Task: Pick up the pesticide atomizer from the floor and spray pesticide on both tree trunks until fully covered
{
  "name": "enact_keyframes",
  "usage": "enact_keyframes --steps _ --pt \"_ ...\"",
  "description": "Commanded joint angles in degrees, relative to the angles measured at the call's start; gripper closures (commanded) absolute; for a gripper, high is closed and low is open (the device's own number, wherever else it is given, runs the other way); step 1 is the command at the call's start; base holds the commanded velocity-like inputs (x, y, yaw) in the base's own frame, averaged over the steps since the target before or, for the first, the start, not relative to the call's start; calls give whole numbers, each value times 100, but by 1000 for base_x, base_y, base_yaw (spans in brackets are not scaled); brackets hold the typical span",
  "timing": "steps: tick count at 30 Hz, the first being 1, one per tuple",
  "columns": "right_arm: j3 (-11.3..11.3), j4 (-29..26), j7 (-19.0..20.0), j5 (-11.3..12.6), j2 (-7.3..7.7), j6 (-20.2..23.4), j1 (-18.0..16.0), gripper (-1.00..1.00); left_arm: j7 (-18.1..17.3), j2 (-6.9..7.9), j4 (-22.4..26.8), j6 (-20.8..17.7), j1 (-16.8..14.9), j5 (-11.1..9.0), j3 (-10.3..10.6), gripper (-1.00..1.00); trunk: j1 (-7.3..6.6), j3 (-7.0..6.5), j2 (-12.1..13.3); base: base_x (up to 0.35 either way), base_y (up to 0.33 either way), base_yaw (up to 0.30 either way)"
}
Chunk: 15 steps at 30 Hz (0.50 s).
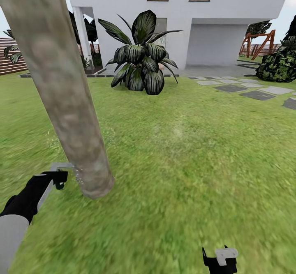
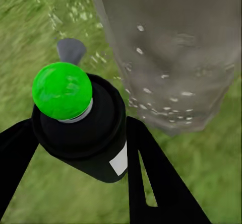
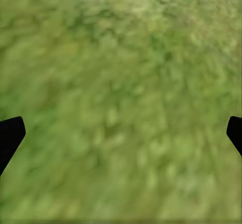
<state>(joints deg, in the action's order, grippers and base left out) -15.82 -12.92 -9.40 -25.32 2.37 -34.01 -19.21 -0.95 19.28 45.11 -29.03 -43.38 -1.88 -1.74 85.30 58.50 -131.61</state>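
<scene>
1. Left gripper [image 2: 75, 138]: its two dark fingers [image 2: 161, 183] are clamped on the pesticide atomizer [image 2: 83, 128], one on either side of the black body. A round bright green cap tops the bottle; a small white label shows on its side.
2. From the head view, the left gripper [image 1: 57, 178] sits low on the robot's left, just beside the base of the tree trunk [image 1: 61, 89], with the arm's black and grey sleeve running back to the picture's corner.
3. The trunk leans, mottled grey-brown and beige. In the left wrist view the tree trunk [image 2: 176, 53] carries fine white specks of pesticide [image 2: 146, 90] on its lower part, with more specks over the grass next to it.
4. Right gripper [image 1: 220, 259]: low, well apart from the trunk, fingers spread wide and empty over the lawn [image 3: 121, 93].
5. Further out: grass floor [image 1: 185, 155], a broad-leaved striped plant [image 1: 142, 56], grey stepping stones [image 1: 257, 94], a round dark bush [image 1: 281, 64], the white house [image 1: 230, 15], and a slat fence [image 1: 10, 60].
</scene>
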Motion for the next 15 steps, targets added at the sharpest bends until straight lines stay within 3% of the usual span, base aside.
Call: enact_keyframes --steps 1,4,7,10,12,15 --pt "0 0 0 0 0 0 -2 -100 -5 102 11 -10 -5 -61 3 100 0 0 0 0 0 0" --pt "0 0 0 0 0 0 1 -100 -2 83 147 -14 48 -45 52 100 0 0 0 -87 0 0" --pt "0 0 0 0 0 0 -1 -100 -2 -184 387 -86 53 -39 68 100 0 0 0 -176 0 0" --pt "0 0 0 0 0 0 -1 -100 -4 -275 711 -340 48 -43 70 100 0 0 0 -25 0 0" --pt "0 0 0 0 0 0 0 -100 -9 -258 972 -709 -12 -69 57 100 0 0 0 -3 0 0" --pt "0 0 0 0 0 0 -3 -100 -10 -106 1002 -823 -46 -54 23 100 0 0 0 0 0 0"
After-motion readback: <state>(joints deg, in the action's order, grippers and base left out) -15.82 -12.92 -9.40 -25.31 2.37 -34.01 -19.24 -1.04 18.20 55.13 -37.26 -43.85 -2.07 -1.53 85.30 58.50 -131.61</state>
